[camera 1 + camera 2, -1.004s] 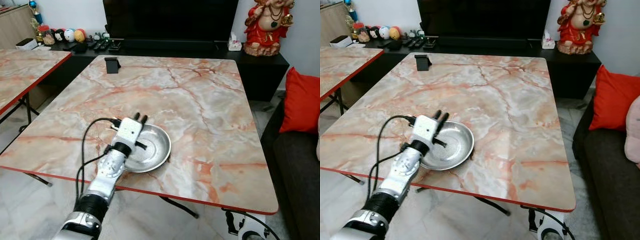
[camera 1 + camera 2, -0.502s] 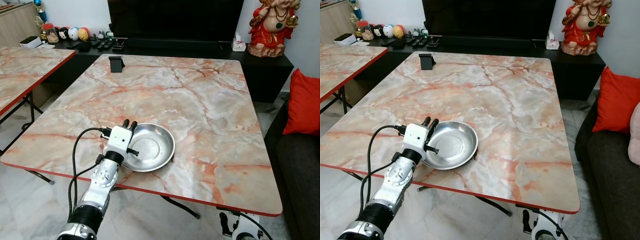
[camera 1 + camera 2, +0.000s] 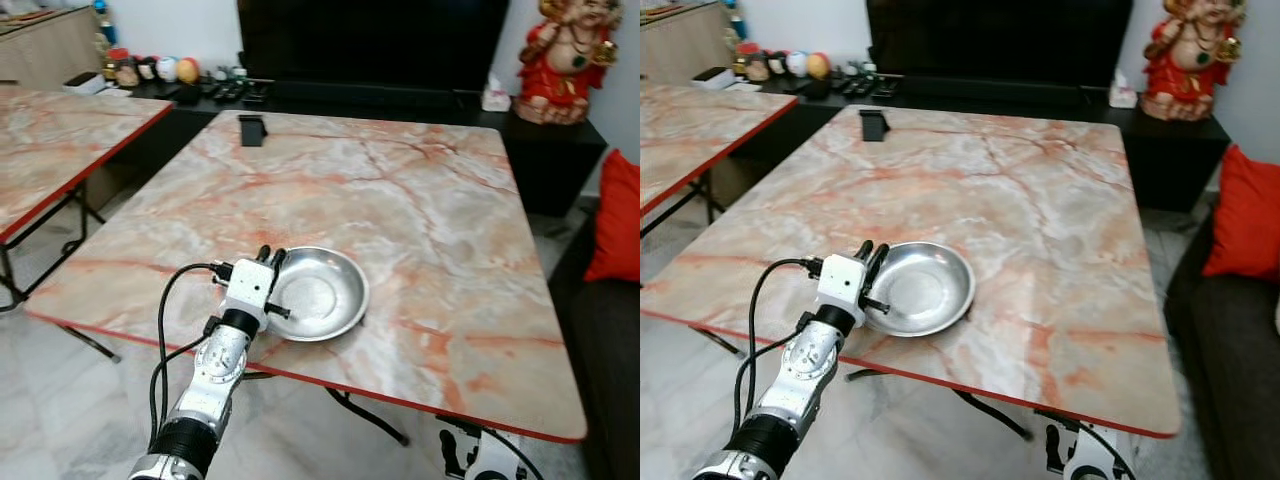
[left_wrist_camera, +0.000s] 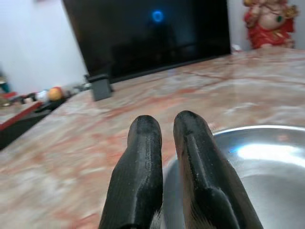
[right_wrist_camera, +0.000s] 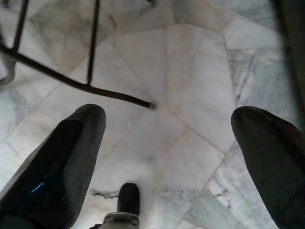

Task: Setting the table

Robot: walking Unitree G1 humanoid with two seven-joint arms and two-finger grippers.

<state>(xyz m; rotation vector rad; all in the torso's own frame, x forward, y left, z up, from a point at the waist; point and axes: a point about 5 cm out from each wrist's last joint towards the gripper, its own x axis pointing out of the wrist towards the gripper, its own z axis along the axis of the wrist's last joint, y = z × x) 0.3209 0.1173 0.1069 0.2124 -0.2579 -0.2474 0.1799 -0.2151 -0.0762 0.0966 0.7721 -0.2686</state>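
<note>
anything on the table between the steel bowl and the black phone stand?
Nothing: bare marble between the bowl and the stand, per the left eye view.

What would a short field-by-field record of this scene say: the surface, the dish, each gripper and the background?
surface: marble-patterned table with a red edge
dish: shallow metal bowl near the table's front edge
left gripper: at the bowl's left rim, fingers close together, holding nothing
right gripper: hangs over the tiled floor, fingers wide apart
background: black television, red statue, red cushion
</note>
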